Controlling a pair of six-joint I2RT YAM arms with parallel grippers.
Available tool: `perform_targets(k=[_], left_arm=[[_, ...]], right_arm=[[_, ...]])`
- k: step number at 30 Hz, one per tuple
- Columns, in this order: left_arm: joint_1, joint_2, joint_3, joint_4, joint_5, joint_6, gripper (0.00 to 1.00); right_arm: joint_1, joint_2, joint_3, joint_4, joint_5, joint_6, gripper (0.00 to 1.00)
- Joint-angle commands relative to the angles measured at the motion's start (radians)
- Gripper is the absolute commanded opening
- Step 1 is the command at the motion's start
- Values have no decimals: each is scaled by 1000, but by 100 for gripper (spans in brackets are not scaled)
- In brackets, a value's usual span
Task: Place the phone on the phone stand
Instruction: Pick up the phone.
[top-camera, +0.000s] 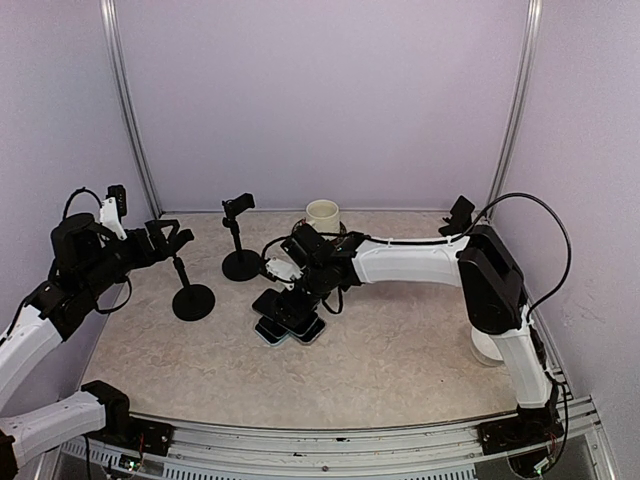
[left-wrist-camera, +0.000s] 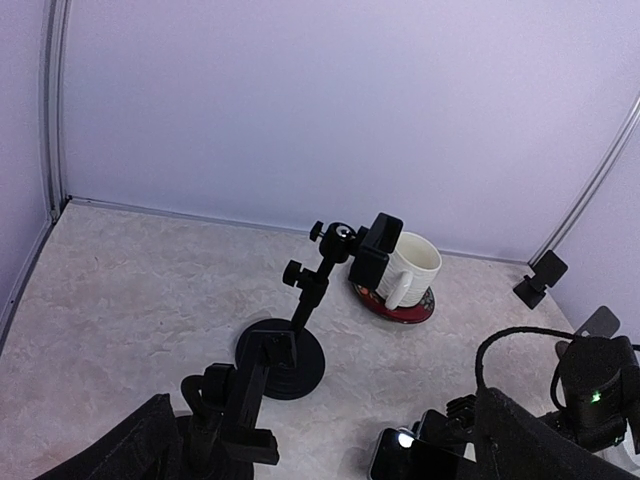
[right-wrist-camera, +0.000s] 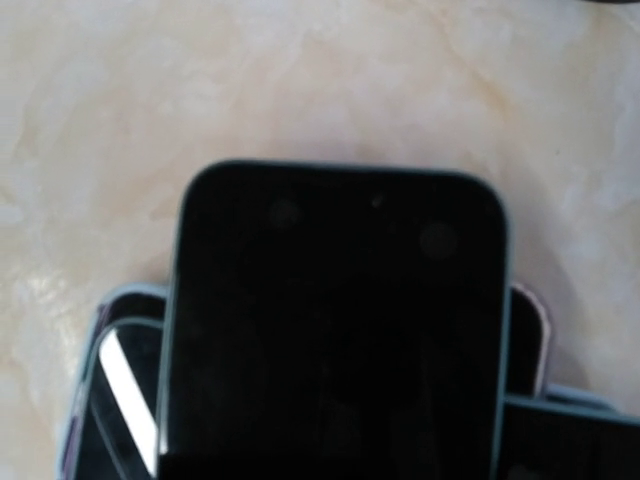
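Left gripper fingers spread, empty, beside the nearer phone stand. Right gripper over the phone pile; its finger state can't be told.

A robotics lab cell: lilac panels on aluminium posts box in a marbled desk; the left arm and right arm stand on a metal rail at bottom.

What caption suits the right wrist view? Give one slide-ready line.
Black-screened phone with a grey-green rim fills the frame, over other overlapping phones on the beige marbled tabletop.
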Motion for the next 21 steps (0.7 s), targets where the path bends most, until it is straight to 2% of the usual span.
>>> perform_targets(k=[1, 8, 21], left_arm=[[9, -5, -2, 5, 16, -2, 99], [10, -8, -2, 4, 17, -2, 99], [10, -17, -6, 5, 9, -3, 99]], right_arm=[[9, 34, 96, -164, -12, 6, 81], [12, 78, 182, -321, 29, -11, 82], [16, 43, 136, -378, 46, -27, 85]])
